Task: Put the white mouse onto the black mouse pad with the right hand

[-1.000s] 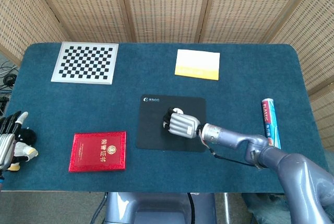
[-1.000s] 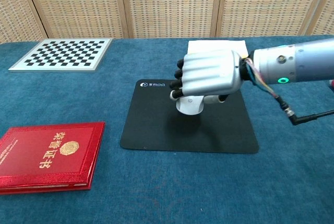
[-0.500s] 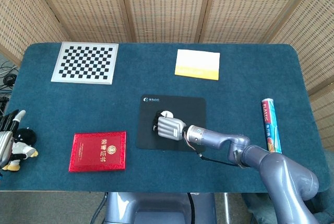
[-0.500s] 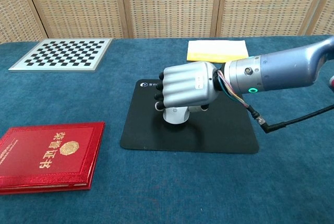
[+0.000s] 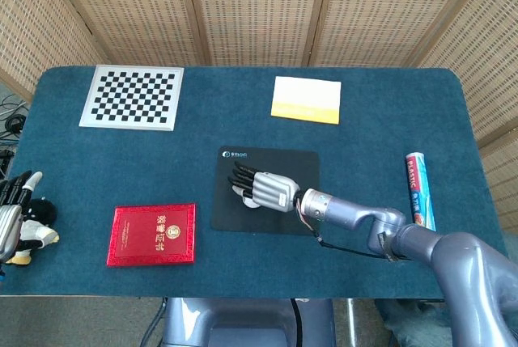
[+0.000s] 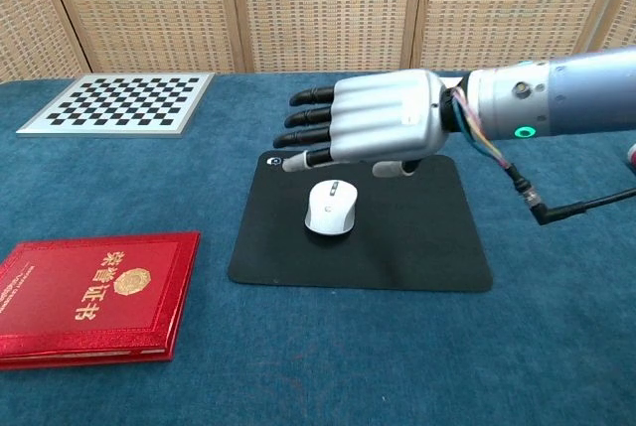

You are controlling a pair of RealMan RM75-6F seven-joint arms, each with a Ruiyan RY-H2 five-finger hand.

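Half a second ago the right hand (image 6: pixel 383 128) was closed over the small white computer mouse (image 6: pixel 331 208) on the flat black rectangular mouse pad (image 6: pixel 417 247); now its fingers (image 6: pixel 310 137) are stretched out and apart, holding nothing, and the hand hovers clear above the mouse, which is fully exposed in the chest view. The mouse lies alone on the left-centre part of the pad, inside its edges, upright on its base with the scroll wheel pointing toward the far edge of the desk (image 5: pixel 97 169). From the head view the hand (image 5: pixel 265 188) covers most of the mouse, so only a sliver of white shows beneath the fingers. Judging by this, the release is done and the placing itself looks complete; what seems left is for the right arm to draw back without brushing the mouse. The left hand (image 5: pixel 11 216) sits at the near-left edge of the desk with its fingers apart and nothing in it that I can make out. Elsewhere on the blue cloth desk, a red booklet with gold lettering (image 6: pixel 91 292) lies near the front-left, a black-and-white checkerboard sheet (image 6: pixel 121 102) at the far-left corner, a yellow notepad (image 5: pixel 306 99) toward the far edge, and a rolled tube of plastic wrap (image 5: pixel 419 190) near the right edge.
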